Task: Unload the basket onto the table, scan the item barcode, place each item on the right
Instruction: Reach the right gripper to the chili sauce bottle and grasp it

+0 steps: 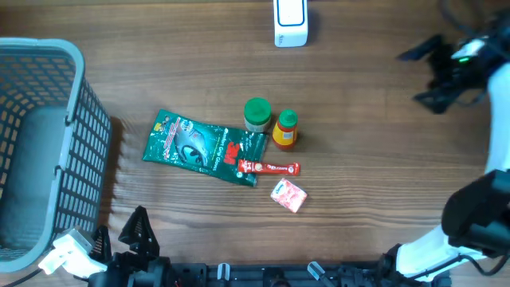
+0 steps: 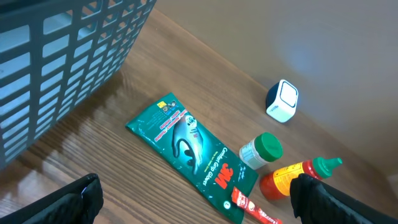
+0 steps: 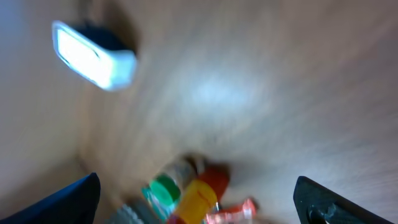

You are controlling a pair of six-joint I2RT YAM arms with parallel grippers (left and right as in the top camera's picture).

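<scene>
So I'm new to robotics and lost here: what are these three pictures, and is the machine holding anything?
Two robot arms work at a wooden table. One picture looks down from above; the other two come from cameras on each wrist, and the dark shapes in their bottom corners are that arm's own fingers. The left gripper and right gripper are both open and hold nothing. On the table lie a green packet, a green-capped jar, a yellow bottle, a red tube, a small pink pack and a white scanner. A grey basket stands at the left.
</scene>
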